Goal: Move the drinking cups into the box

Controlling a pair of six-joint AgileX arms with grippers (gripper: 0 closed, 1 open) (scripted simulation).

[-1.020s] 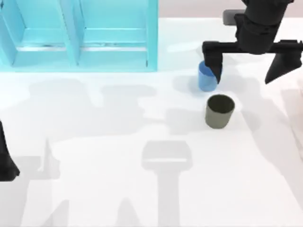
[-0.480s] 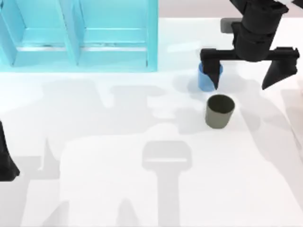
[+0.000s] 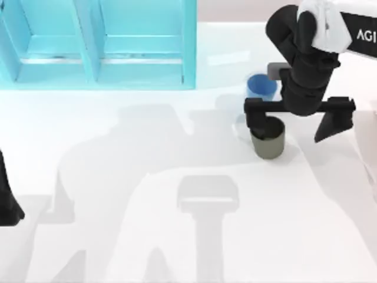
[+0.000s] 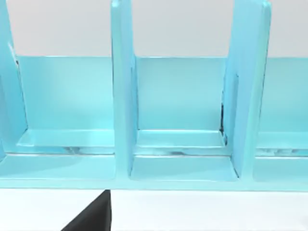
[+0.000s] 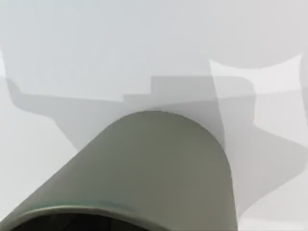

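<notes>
Top view, read from its left side: the left gripper [image 3: 7, 203] sits parked at the table's left edge, well left of the olive cup [image 3: 269, 141]; whether its fingers are open I cannot tell. The box [image 3: 97, 44], a glossy turquoise tray with upright dividers and flat-floored compartments, lies far to the cup's left and further back. The white table [image 3: 177, 247] is smooth and matte, so a nudged cup would likely slide.

The right gripper [image 3: 291, 121] hangs over the olive cup with its fingers spread wide: one black finger [image 3: 256, 121] sits at the cup's left rim and may dip inside, the other is off to its right. The olive cup is a plain, tapered, handleless vessel, dull grey-green with a dark interior. The blue cup [image 3: 260, 86], of the same shape but bright, stands just behind it.

Risks, as I judge them: the near finger catching the rim and tipping the cup, an off-centre closure skating it sideways, or the arm knocking the blue cup.
</notes>
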